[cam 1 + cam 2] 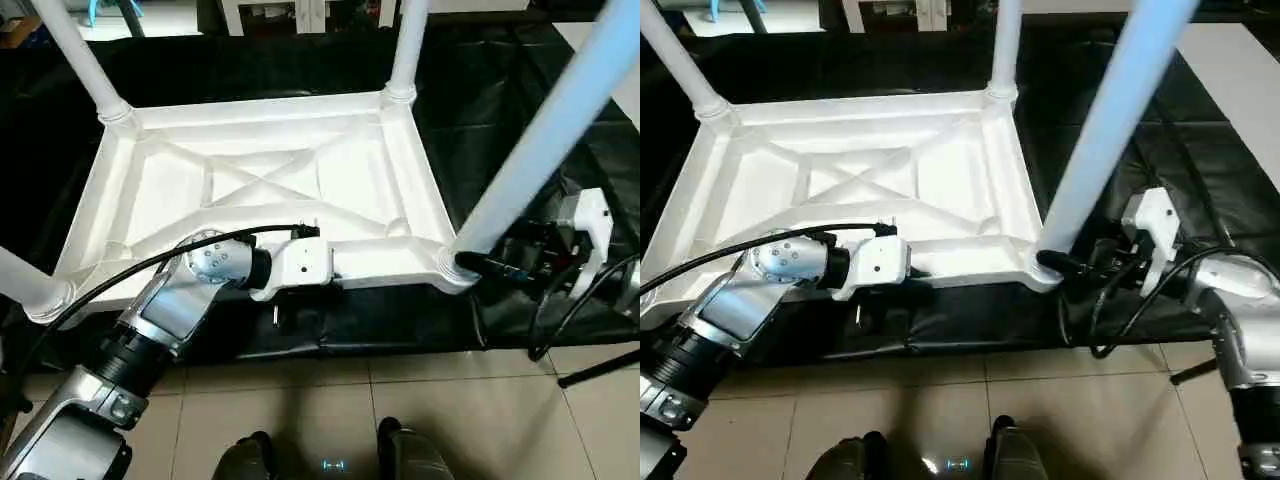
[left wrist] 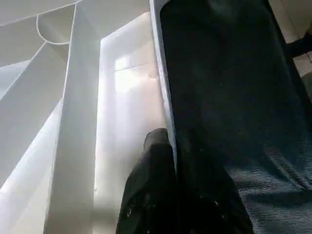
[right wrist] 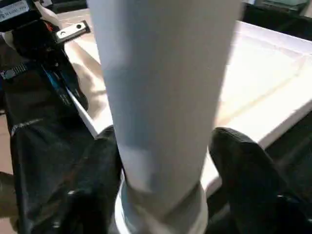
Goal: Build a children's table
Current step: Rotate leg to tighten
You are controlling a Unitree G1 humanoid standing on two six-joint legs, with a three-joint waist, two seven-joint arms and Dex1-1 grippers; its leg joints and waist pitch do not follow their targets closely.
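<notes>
Four tube legs (image 1: 545, 125) stand in the corner sockets of the upturned tabletop (image 1: 270, 180) on the black-draped desk (image 1: 520, 90), so assembly looks nearly finished. Left gripper (image 2: 168, 195) pinches the tabletop's near rim shut; right gripper (image 3: 163, 195) straddles the near-right leg's base, jaws apart, perhaps seating it

Upturned white children's table (image 1: 270, 190), legs up.
</notes>
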